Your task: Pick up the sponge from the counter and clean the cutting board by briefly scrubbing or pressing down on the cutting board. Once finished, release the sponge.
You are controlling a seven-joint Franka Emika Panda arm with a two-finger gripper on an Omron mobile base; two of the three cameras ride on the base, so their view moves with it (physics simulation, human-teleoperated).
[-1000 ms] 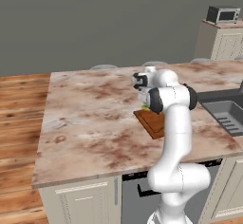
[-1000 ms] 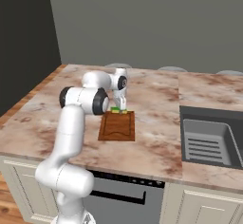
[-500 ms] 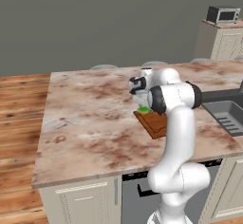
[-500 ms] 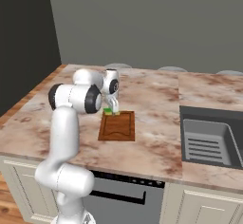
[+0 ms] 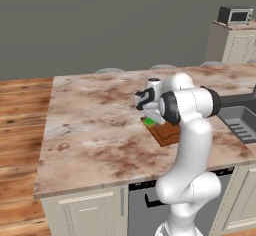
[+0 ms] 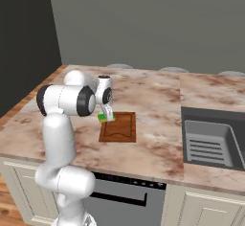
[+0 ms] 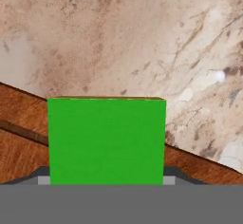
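My gripper (image 5: 150,116) (image 6: 106,115) (image 7: 107,176) is shut on the bright green sponge (image 5: 149,122) (image 6: 102,118) (image 7: 107,140). It holds the sponge over the far left corner of the reddish-brown cutting board (image 5: 169,133) (image 6: 120,127) (image 7: 19,137). The board lies flat on the mottled beige-pink counter (image 5: 95,125) (image 6: 153,100) (image 7: 142,42). In the hand view the sponge covers the middle, with the board's edge running slantwise behind it and bare counter beyond. Whether the sponge touches the board I cannot tell.
A dark sink (image 6: 213,136) (image 5: 242,120) with a ribbed drainer is set into the counter to the right of the board. A microwave (image 5: 235,15) stands on a cabinet at the far right. Wooden floor (image 5: 20,130) lies left of the counter.
The hand with the sponge has shifted left and a little nearer, from over the board's far edge to its far left corner. The board has stayed put.
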